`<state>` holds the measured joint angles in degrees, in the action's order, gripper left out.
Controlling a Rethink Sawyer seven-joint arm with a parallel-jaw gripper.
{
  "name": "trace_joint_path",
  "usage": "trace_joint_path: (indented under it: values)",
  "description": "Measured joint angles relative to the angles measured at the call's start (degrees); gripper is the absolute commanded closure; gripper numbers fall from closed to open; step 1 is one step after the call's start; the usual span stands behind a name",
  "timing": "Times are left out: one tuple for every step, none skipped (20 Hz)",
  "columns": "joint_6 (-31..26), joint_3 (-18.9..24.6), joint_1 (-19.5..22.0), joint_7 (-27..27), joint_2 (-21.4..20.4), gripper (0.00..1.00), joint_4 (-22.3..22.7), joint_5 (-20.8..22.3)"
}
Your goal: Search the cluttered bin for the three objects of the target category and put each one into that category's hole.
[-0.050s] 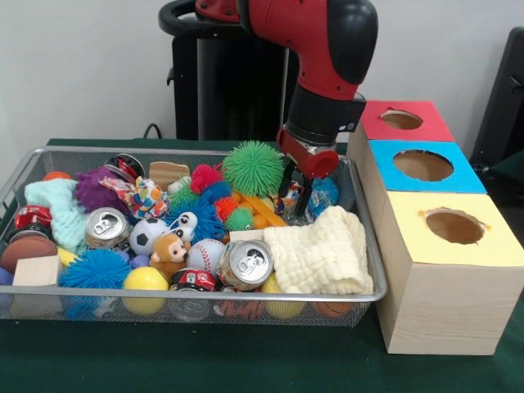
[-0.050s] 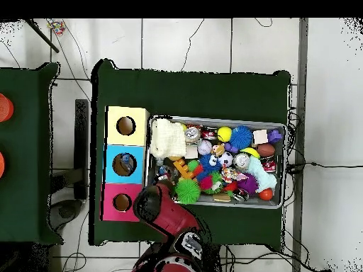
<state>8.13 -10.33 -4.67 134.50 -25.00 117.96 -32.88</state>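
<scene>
Front view: my hand reaches down into the right rear corner of the wire bin, among the clutter just beside the green spiky ball and above the folded cream cloth. The fingers show below the wrist, but I cannot tell how far the hand is open or whether it has hold of anything.

Which category is wanted is not shown. Three drink cans look a likely set: one lies at the front beside the cloth, one stands at the left, and a dark one sits at the back rim. If those are the targets, I judge them light, thin-walled and slick, easy to dent, best taken across the round body rather than by the rim. The spiky balls would be soft and springy, and could be pinched anywhere.

The three boxes stand just beside the bin on the green table: yellow box nearest the camera, blue box in the middle, red box farthest back, each with a round hole on top.
</scene>
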Motion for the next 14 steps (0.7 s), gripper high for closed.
trace_joint_path:
  values:
    - [0.00, -0.23, -0.42, 0.00, 0.04, 0.00, 0.00, -0.51]
    - [-0.02, -0.41, -0.78, 0.00, 0.06, 0.00, -0.01, -0.93]
    - [-0.04, -0.79, -1.55, 0.00, 0.10, 0.00, 0.00, -1.74]
    - [-0.02, -1.11, -2.24, 0.00, 0.13, 0.00, 0.00, -2.41]
    - [-0.04, -1.26, -2.68, 0.00, 0.13, 0.00, 0.00, -2.78]
    - [-0.04, -1.44, -3.35, -0.01, 0.13, 0.00, -0.01, -3.33]
    - [-0.02, -1.46, -3.60, -0.01, 0.13, 0.00, 0.00, -3.54]
    - [-0.04, -1.44, -3.97, 0.00, 0.13, 0.00, -0.03, -3.84]
    - [-0.01, -1.45, -4.27, 0.00, 0.13, 0.00, -0.04, -4.10]
    - [-0.01, -1.45, -4.56, 0.00, 0.13, 0.00, -0.05, -4.39]
    - [0.00, -1.46, -4.68, 0.00, 0.13, 0.00, -0.05, -4.54]
    - [-0.02, -1.46, -4.74, 0.00, 0.13, 0.00, -0.05, -4.87]
    - [-0.02, -1.46, -4.73, 0.00, 0.13, 0.00, -0.05, -4.93]
    - [-0.02, -1.46, -4.73, 0.00, 0.13, 0.00, -0.05, -4.96]
